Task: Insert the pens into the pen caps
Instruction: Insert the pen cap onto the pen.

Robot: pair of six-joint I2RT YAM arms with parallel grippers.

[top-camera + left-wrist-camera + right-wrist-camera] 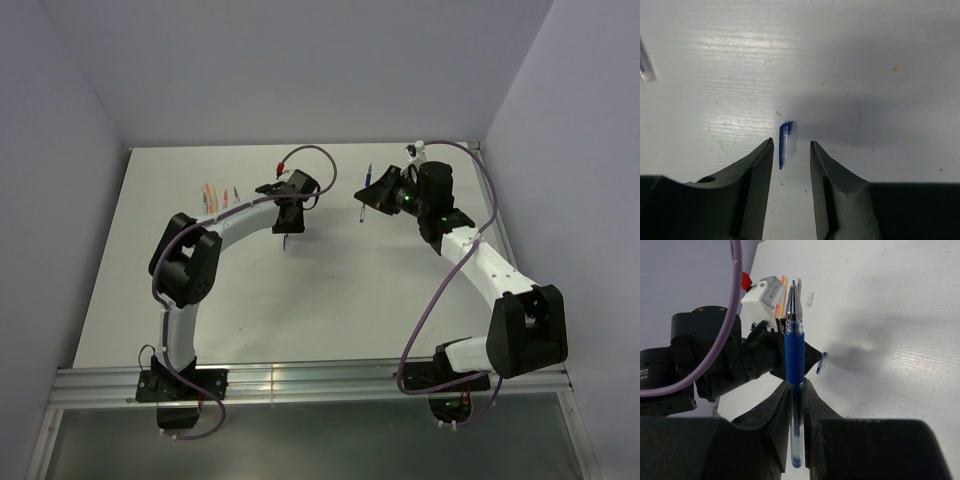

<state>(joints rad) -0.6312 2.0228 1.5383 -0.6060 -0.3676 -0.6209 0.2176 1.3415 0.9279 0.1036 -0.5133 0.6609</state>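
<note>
Lying flat on the white table (865,60), the blue pen cap (785,145) rests between the parted tips of your left gripper (791,145), which holds nothing. Your right gripper (796,385) is closed on the blue pen (794,350), its point aimed away from the wrist; other pens (213,193) lie at the table's far left.

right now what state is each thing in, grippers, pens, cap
left gripper: open, jaws either side of the blue pen cap, not touching it
blue pen cap: lying on the table, not on a pen
right gripper: shut on the blue pen
blue pen: held, uncapped, tip pointing away from the gripper
coloured pens: lying together on the table, too small to tell if capped
</note>
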